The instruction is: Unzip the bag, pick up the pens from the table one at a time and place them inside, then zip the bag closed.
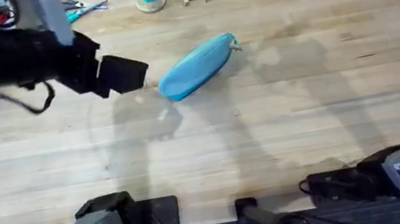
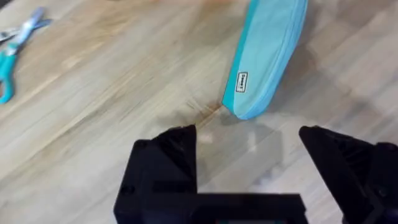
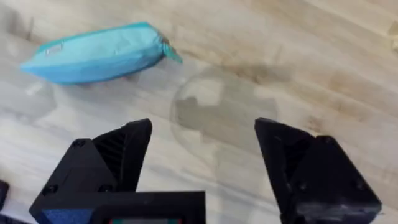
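The light-blue bag (image 1: 199, 66) lies zipped on the wooden surface (image 1: 270, 141), just ahead of the left tool (image 2: 249, 140), whose fingers stand wide apart and empty. The right tool (image 3: 202, 143) hovers farther off, likewise spread and holding nothing.

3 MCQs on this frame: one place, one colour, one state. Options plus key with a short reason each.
1. Where is the left gripper?
A. just off the bag's blunt end
B. above the zipper pull
C. at its base

2. What colour is the bag?
A. yellow
B. light blue
C. black

3. How is the right gripper?
A. shut on the bag
B. shut on a pen
C. open, empty

Key: 1 A, overhead shows it beside the bag's end away from the pull. 2 B, all views show light blue fabric. 3 C, the right wrist view shows bare table between its spread fingers.
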{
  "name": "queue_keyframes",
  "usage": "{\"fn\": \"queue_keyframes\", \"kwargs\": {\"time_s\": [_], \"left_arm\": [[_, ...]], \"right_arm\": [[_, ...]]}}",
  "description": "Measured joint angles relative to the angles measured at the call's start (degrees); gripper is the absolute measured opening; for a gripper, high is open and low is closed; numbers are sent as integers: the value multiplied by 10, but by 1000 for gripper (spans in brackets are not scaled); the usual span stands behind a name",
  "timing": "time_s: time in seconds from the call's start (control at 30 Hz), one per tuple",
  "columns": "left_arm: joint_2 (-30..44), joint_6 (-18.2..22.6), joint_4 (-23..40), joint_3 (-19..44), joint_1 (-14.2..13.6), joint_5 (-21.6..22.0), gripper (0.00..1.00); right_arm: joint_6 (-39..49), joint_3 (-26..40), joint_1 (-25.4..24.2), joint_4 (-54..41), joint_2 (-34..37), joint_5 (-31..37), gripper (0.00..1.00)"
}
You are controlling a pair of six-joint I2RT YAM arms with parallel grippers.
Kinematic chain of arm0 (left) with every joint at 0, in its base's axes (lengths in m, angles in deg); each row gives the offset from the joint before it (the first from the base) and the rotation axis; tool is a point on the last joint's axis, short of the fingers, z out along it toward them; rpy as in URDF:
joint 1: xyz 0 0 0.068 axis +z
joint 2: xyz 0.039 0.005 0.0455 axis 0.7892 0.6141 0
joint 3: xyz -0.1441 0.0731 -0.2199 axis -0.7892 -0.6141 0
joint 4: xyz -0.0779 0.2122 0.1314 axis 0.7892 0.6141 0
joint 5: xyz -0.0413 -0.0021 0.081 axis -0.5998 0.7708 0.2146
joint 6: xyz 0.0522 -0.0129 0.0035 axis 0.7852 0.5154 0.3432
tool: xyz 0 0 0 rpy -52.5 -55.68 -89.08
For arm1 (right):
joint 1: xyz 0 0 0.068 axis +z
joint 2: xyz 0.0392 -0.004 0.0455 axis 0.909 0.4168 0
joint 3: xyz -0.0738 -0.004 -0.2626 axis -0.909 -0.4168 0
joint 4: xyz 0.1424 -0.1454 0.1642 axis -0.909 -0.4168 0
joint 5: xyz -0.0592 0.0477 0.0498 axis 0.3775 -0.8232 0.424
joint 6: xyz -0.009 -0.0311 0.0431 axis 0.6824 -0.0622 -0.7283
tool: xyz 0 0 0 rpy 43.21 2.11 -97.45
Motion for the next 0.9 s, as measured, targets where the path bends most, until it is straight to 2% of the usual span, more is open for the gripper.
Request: {"fn": "queue_keyframes", "kwargs": {"time_s": [0.13,0.2,0.4,0.6,0.73,0.9], "left_arm": [[-62,-42,13,0,0,7,995],[-86,-52,16,0,0,9,995],[-132,-65,16,0,0,24,995],[-136,-69,32,0,0,30,995],[-136,-71,39,0,0,31,995],[-136,-71,39,0,0,31,995]], "right_arm": [[2,-6,0,-23,-4,0,996],[2,-30,0,-16,-12,0,996],[2,-178,0,58,-73,3,997],[1,-313,0,134,-186,5,996],[-15,-346,0,143,-243,5,997],[-26,-348,0,151,-273,5,998]]}}
